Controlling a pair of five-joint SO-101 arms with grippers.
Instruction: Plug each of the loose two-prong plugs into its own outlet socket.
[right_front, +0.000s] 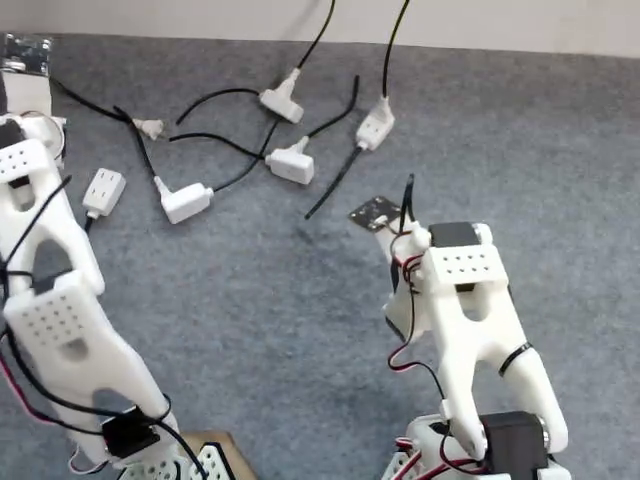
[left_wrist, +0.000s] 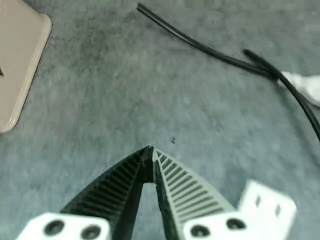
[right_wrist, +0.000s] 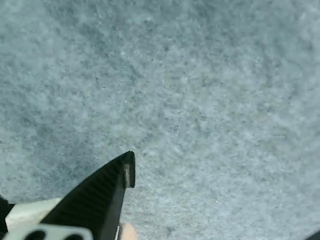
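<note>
Grey felt desk (right_front: 250, 300). Left claw (left_wrist: 151, 152) pinched together, empty, low over desk near black cord (left_wrist: 210, 50). Right claw (right_wrist: 220, 200) spread wide, empty, above felt. White plugs (right_front: 187, 201) loose on desk's far half; socket (right_front: 103, 190) beside left arm (right_front: 60, 320).

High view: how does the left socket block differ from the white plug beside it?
The socket block is squarish, slots facing up; the plug is longer, with a black cord leaving its end. The socket block lies farther left than the plug. Both are white and lie apart.
</note>
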